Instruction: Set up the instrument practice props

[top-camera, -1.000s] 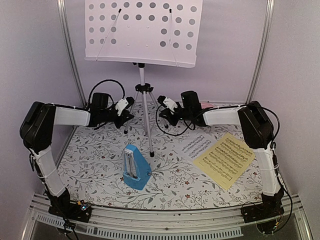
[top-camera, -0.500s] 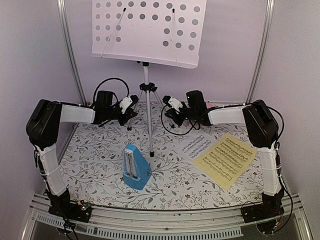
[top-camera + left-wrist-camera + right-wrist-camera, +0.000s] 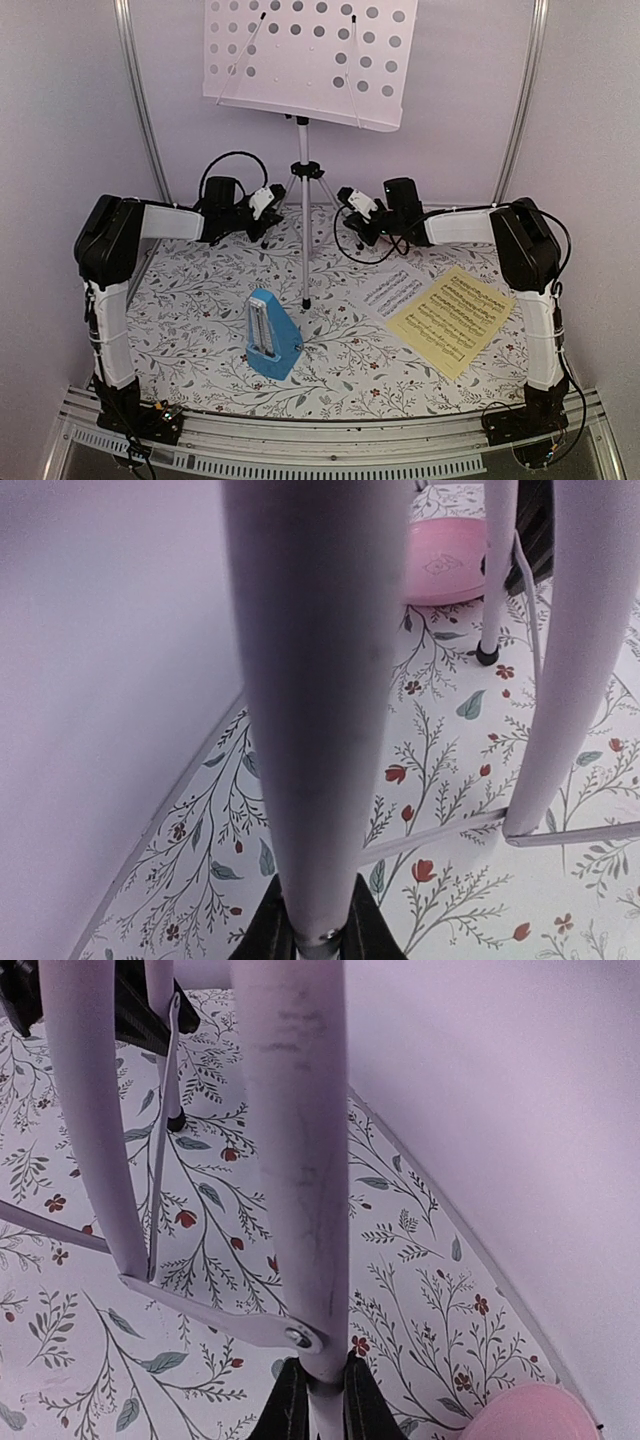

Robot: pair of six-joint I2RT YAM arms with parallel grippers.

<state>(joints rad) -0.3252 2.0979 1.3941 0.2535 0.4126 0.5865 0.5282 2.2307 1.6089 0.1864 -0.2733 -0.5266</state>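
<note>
Jaws of left gripper (image 3: pixel 308 942) and right gripper (image 3: pixel 318 1400) sit nearly shut, each on a leg of the music stand (image 3: pixel 305 60); it rises between and above them; likely stiff, slick, top-heavy; grip low.

Pale lilac walls (image 3: pixel 60 120) on three sides. Worktop (image 3: pixel 190 300) under white cloth with leaf-and-flower print. Silver metal posts (image 3: pixel 143 110) in back corners, slotted aluminium rail (image 3: pixel 330 438) along near edge. Soft even light.
</note>
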